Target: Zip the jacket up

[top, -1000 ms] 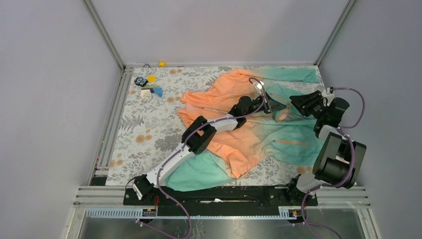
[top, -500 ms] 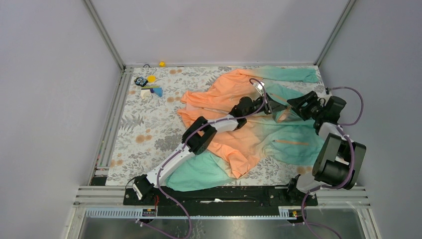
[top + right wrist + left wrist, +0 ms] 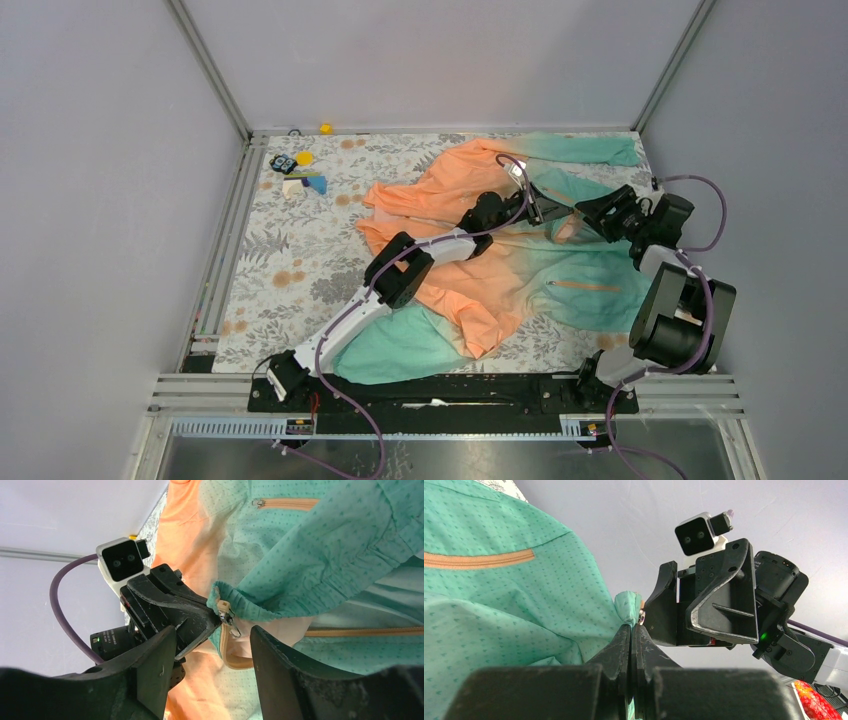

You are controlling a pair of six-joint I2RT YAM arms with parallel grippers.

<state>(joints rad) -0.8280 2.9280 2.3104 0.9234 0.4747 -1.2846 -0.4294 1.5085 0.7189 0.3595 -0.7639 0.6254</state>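
Bright even light, soft shadows, sharp

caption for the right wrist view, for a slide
Left gripper pinches the jacket hem beside the zipper slider with the open right gripper facing it.

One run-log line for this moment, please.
left gripper: shut on jacket hem | right gripper: open, at zipper slider

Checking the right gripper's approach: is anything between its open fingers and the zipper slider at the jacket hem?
Nothing visible blocks it. The zipper slider hangs in the open gap ahead of the right gripper, at the mint hem of the jacket. The left gripper pinches that hem just beside the slider, not across the path.
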